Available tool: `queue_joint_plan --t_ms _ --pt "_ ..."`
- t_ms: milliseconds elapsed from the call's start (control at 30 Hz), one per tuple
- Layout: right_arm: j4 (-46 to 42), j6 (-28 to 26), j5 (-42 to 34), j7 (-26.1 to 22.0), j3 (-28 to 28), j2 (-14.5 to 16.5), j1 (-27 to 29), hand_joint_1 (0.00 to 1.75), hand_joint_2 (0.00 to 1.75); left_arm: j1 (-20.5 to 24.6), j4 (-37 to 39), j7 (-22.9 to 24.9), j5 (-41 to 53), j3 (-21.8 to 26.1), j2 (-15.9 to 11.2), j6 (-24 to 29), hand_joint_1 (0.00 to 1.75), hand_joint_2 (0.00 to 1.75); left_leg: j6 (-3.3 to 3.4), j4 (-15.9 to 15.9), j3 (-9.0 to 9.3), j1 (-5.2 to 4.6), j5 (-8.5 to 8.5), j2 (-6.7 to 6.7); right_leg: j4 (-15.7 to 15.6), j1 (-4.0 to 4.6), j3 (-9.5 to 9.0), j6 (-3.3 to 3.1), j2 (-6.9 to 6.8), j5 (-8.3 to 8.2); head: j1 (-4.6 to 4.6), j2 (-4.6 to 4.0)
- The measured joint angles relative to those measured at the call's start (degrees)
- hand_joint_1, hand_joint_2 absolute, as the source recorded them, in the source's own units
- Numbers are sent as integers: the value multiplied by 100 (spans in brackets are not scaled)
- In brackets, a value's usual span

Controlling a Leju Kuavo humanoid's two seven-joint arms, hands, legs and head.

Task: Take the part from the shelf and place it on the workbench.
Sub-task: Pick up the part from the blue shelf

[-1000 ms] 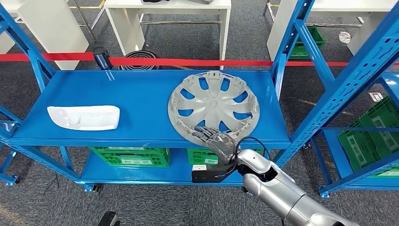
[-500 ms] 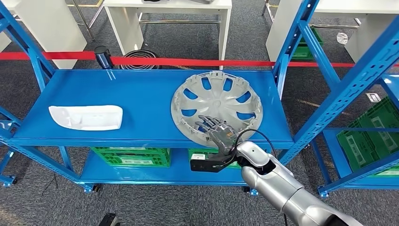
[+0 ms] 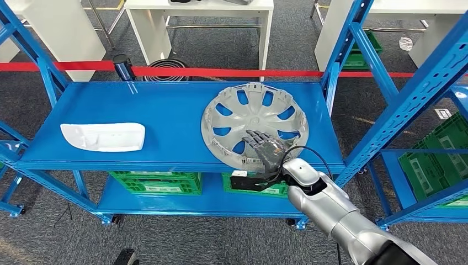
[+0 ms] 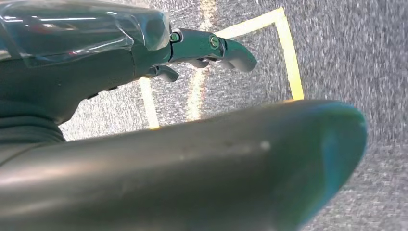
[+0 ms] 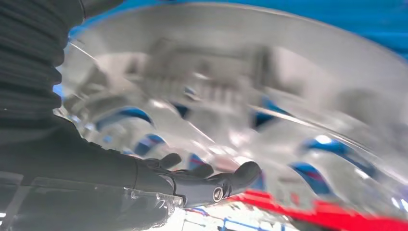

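A grey hubcap (image 3: 255,124) with several spoke openings lies flat on the right half of the blue shelf (image 3: 165,105). My right hand (image 3: 266,150) reaches in over the shelf's front edge, its fingers stretched out flat across the hubcap's near rim. Whether the thumb is under the rim is hidden. In the right wrist view the hubcap (image 5: 269,86) is close and blurred beyond the straight fingers (image 5: 226,185). My left hand (image 4: 120,62) hangs over grey carpet with its fingers extended and nothing in it.
A white moulded part (image 3: 102,136) lies on the shelf's left side. Blue uprights (image 3: 336,66) frame the shelf on the right. Green crates (image 3: 153,184) sit on the lower level. A red barrier tape (image 3: 221,72) and white tables stand behind.
My right hand has moved forward from the shelf's front edge, further onto the hubcap's near rim. The hubcap has stayed in place.
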State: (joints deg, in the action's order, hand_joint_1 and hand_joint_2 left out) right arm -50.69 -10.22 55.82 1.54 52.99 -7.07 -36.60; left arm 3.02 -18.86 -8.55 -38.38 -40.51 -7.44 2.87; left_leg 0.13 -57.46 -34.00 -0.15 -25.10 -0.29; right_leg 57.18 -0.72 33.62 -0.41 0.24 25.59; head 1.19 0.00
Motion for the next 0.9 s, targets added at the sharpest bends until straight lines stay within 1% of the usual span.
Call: queue_joint_plan --t_ms 33,67,133,167,200,233,267,300,333,367,400,433,500,533,567,600,667,700,733,767,800,833,867,900 --pt "71 13 21 19 0 21 -31 0 175 0 0 -1 -12 -10 -7 1 0 0 -36 -140 -58 12 -89 6 -9 -15 -9 -30 2 -8 10 0" --pt "135 19 35 28 0 46 -61 0 175 2 0 -3 -26 -18 -16 2 0 0 -71 -393 -166 24 -237 11 -18 -33 -17 -52 3 -13 20 0" --pt "247 27 54 32 2 87 -102 0 175 6 0 -7 -55 -32 -29 5 0 0 -128 -1150 -509 55 -614 18 -17 -32 -18 -75 6 -11 43 0" --pt "295 29 58 32 2 100 -108 0 175 7 1 -8 -66 -39 -32 5 0 0 -145 -1487 -669 67 -741 18 -16 -31 -16 -75 6 -10 43 0" --pt "337 31 61 32 4 108 -110 0 175 5 1 -9 -70 -44 -33 6 0 0 -156 -1657 -758 78 -768 19 -15 -31 -17 -76 6 -9 43 0" --pt "371 32 61 32 5 116 -113 0 175 4 2 -9 -72 -48 -36 7 0 0 -161 -1607 -744 89 -685 21 -14 -31 -21 -75 7 -8 43 0" --pt "396 33 62 32 5 126 -122 0 175 5 2 -9 -72 -50 -39 7 0 0 -158 -1307 -605 99 -496 23 -13 -32 -30 -74 12 -6 43 0" --pt "415 34 62 32 6 139 -134 0 175 6 2 -9 -73 -50 -45 9 0 0 -148 -868 -397 106 -274 24 -13 -33 -41 -67 18 -2 43 0" --pt "430 34 62 32 5 151 -151 0 175 10 2 -9 -73 -50 -51 10 0 0 -137 -461 -191 104 -121 22 -14 -21 -44 -58 25 2 43 0" --pt "446 34 62 32 7 162 -169 0 175 16 2 -10 -74 -51 -57 11 0 0 -118 -148 -33 95 -26 19 -10 -8 -35 -41 32 4 40 0" --pt "466 35 62 32 9 169 -183 0 175 21 2 -11 -74 -51 -63 12 0 0 -99 1 39 80 -6 15 -8 0 -17 -16 35 0 39 0" --pt "488 35 62 33 12 173 -192 0 175 25 3 -12 -75 -53 -67 13 0 0 -75 28 50 61 -27 10 -12 7 3 13 36 -12 37 0" --pt "524 36 63 33 15 178 -203 0 175 27 4 -13 -78 -54 -70 13 0 0 2 69 52 55 7 10 -11 -6 27 77 33 -18 35 0" --pt "536 36 63 33 15 179 -211 0 175 30 4 -14 -79 -54 -70 13 0 0 49 99 64 61 29 13 62 -10 71 92 30 27 31 0" --pt "545 36 63 33 13 178 -221 0 175 34 4 -14 -79 -54 -69 12 0 0 90 130 75 70 51 16 255 -12 170 92 27 125 25 0" --pt "555 36 64 32 13 178 -226 0 175 37 4 -15 -79 -54 -69 12 0 0 121 147 78 74 63 19 584 -17 337 78 23 271 20 0" --pt "580 37 64 32 16 178 -218 0 175 40 4 -15 -79 -54 -69 12 0 0 148 148 66 58 68 19 1407 -15 739 62 23 567 15 0" --pt "595 44 64 32 18 178 -207 0 175 40 4 -15 -83 -54 -69 12 0 0 153 145 64 51 68 16 1664 -15 868 75 23 630 15 0" --pt "609 56 64 32 19 178 -200 0 175 40 4 -17 -91 -54 -68 13 0 0 154 140 63 47 68 10 1688 -15 882 104 22 598 14 0" --pt "620 70 64 32 19 178 -198 0 175 40 4 -21 -100 -54 -68 16 0 0 152 134 65 44 67 3 1455 -15 771 139 20 478 13 0" --pt "626 83 64 32 17 178 -203 0 175 40 4 -25 -108 -54 -67 19 0 0 147 126 68 42 63 -3 1038 -15 565 167 17 310 12 0" --pt "631 92 63 32 14 178 -214 0 175 42 3 -30 -114 -54 -67 22 0 0 135 113 66 30 56 -8 592 -8 343 169 13 162 11 0" --pt "632 102 62 32 11 180 -225 0 175 43 3 -33 -117 -54 -67 26 0 0 119 101 60 16 50 -9 244 0 166 148 10 51 15 0" --pt "635 112 61 32 9 183 -234 0 175 44 3 -34 -119 -54 -69 28 0 0 97 92 53 4 47 -9 52 11 64 113 8 -4 17 0"
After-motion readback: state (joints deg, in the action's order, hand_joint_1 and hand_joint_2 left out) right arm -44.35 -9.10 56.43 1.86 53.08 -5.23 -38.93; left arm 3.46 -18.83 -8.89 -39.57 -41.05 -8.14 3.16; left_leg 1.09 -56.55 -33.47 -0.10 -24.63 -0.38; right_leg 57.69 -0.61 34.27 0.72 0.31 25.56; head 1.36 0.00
